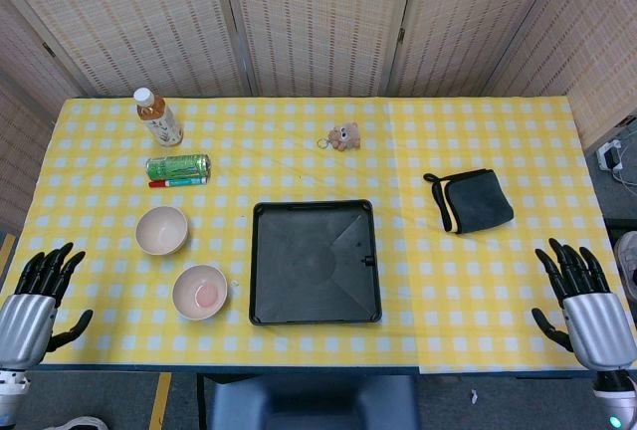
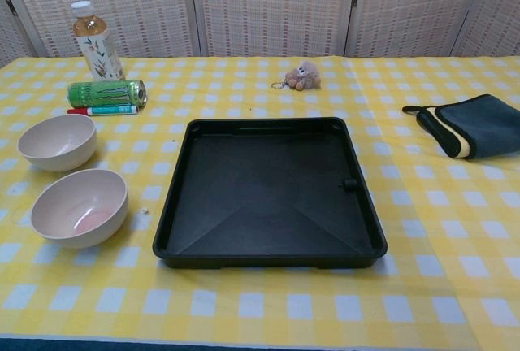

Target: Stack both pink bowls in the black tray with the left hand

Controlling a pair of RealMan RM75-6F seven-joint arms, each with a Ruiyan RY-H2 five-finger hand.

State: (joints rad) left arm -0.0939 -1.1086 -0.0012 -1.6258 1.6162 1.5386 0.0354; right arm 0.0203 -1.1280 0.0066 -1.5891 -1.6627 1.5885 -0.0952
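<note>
Your left hand [image 1: 38, 303] hovers open at the table edge, right hand [image 1: 585, 303] open too, both pink bowls, near [image 1: 200, 292] and far [image 1: 161, 230], sitting left of the empty black tray [image 1: 315, 262]. Watch the smooth rims: a loose pinch could tip one. Can [image 1: 178, 166], pen [image 1: 177, 182] and bottle [image 1: 158, 116] crowd behind; nothing blocks the tray.

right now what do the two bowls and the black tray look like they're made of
Near bowl and far bowl: likely matte plastic or melamine, pale pink-beige with a dull, even surface and thick rims. Black tray: probably moulded plastic, semi-matte with soft highlights and pressed crease lines across its floor.
</note>
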